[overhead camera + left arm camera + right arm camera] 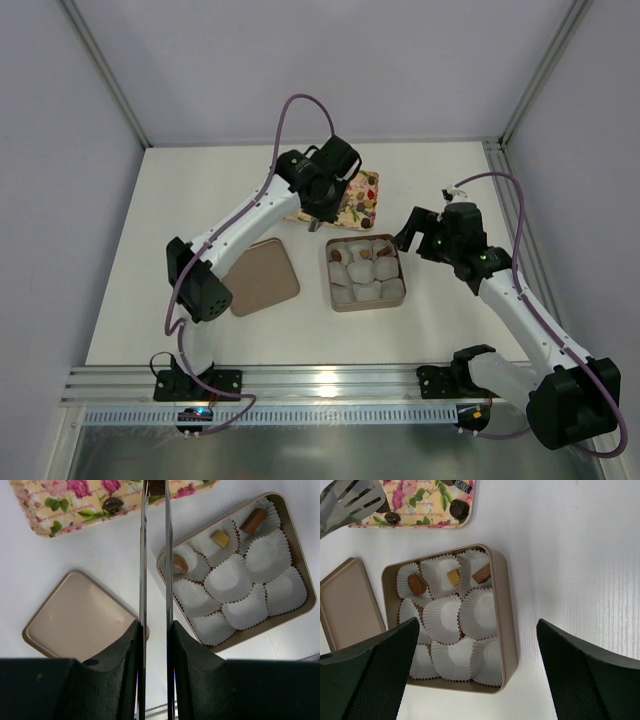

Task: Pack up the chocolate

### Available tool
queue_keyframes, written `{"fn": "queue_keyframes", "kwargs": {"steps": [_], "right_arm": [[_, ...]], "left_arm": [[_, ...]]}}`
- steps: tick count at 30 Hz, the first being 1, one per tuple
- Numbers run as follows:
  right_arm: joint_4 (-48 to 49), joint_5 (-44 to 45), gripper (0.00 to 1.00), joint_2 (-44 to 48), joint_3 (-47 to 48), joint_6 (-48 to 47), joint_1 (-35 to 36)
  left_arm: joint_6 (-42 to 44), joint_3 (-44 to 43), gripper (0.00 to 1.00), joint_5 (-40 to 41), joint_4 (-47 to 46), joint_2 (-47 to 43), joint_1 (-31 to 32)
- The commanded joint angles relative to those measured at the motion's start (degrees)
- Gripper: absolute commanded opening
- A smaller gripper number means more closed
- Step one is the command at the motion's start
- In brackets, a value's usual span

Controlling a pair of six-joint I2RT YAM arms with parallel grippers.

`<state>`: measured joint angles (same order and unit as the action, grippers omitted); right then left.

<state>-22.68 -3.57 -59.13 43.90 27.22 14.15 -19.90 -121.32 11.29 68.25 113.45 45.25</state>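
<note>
From above, you see your left hand (318, 218) over the near edge of the flowered yellow rectangular tray (366, 188). Its fingertips are too small to read here. The square gold metal tin (367, 308) sits on the white tabletop (200, 200) between the arms and is lined with white crinkled paper cups (368, 291). Its gold lid (262, 277) lies flat to the left, apart from it. Your right hand (410, 232) hangs just beside the tin's far right corner.

In the left wrist view, the two thin metal fingers (143, 555) stand close and parallel, pinching a dark brown chocolate piece (156, 486) at their tips. The frame's top edge cuts it off, so you cannot tell its shape. Three cups along one side of the tin each hold a piece: a round brown chocolate (180, 563), a small tan-golden chocolate (219, 538) and a brown rectangular chocolate (252, 521). One dark oval chocolate (113, 503) lies on the tray.

In the right wrist view, your right hand's black fingers (370, 670) are spread wide above the tin with nothing between them. A striped piece (462, 486) on the tray is cut off at the top edge.
</note>
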Motion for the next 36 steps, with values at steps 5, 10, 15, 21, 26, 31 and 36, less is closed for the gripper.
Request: {"fn": "queue_keyframes", "kwargs": {"steps": [5, 10, 15, 21, 26, 31, 36], "right_arm": [[2.2, 0.1, 0.99, 1.8, -0.6, 0.8, 0.3], [1.8, 0.2, 0.99, 2.9, -0.8, 1.1, 0.3], [1.3, 0.1, 0.99, 3.7, -1.3, 1.3, 0.3], [1.1, -0.1, 0.99, 5.2, -2.0, 1.7, 0.3], [0.9, -0.5, 0.99, 5.7, -2.7, 2.0, 0.3], [0.7, -0.5, 0.99, 5.6, -2.7, 2.0, 0.3], [0.6, -0.4, 0.99, 5.8, -2.7, 2.0, 0.3]], "left_arm": [[-3.3, 4.5, 0.26, 1.4, 0.4, -8.5, 4.0], [-5.1, 8.6, 0.26, 2.4, 0.0, -12.0, 7.1], [-6.8, 13.3, 0.26, 3.6, 0.2, -15.5, 10.5], [-9.5, 19.9, 0.26, 4.9, -0.1, -19.7, 14.1], [-11.3, 25.6, 0.26, 4.6, -1.6, -22.0, 15.3], [-11.8, 27.8, 0.26, 4.4, -2.2, -22.3, 16.4], [-12.0, 28.9, 0.27, 4.0, -2.5, -22.3, 16.8]]}}
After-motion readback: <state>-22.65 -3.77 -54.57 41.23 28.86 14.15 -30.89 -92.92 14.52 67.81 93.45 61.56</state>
